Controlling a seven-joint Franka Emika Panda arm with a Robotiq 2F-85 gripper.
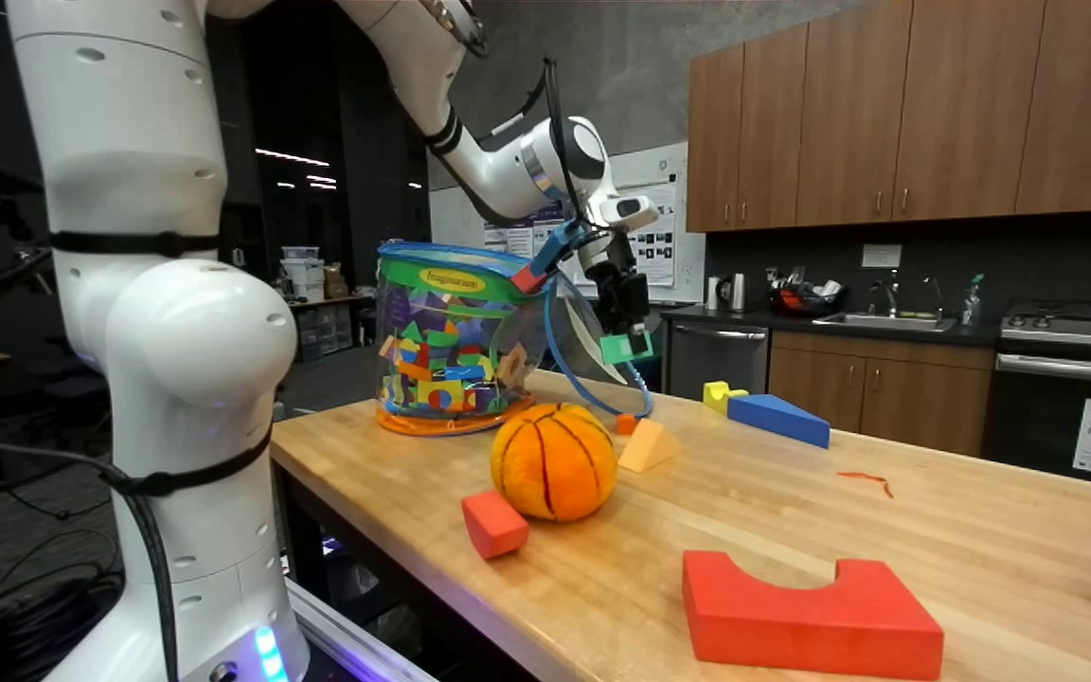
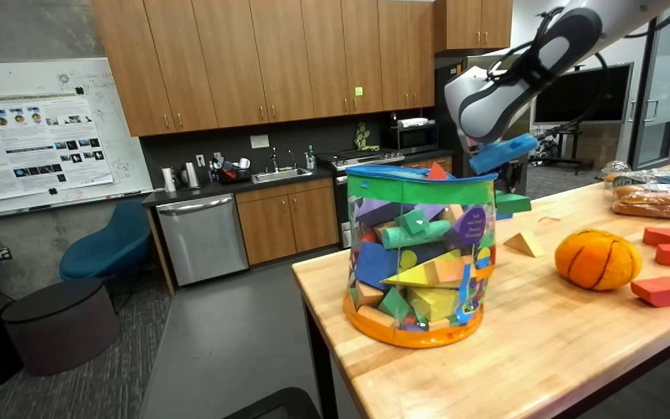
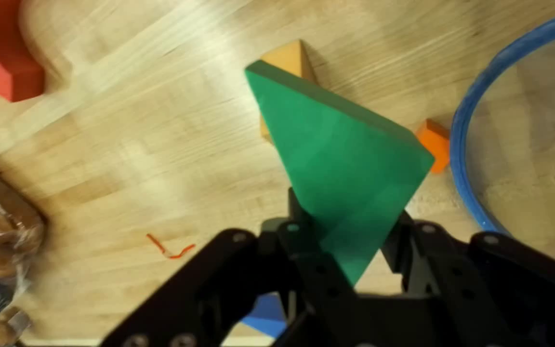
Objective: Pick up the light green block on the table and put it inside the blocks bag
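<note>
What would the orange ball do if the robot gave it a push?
The orange ball would probably roll, because it's round and sits on the flat table. It may be squishy and light, since its skin looks fuzzy like a stuffed toy's. The small red block close by might get in its way.

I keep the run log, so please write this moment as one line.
end effector: gripping green block | green block: held above table, not yet in bag | bag: standing on table, holding blocks
</note>
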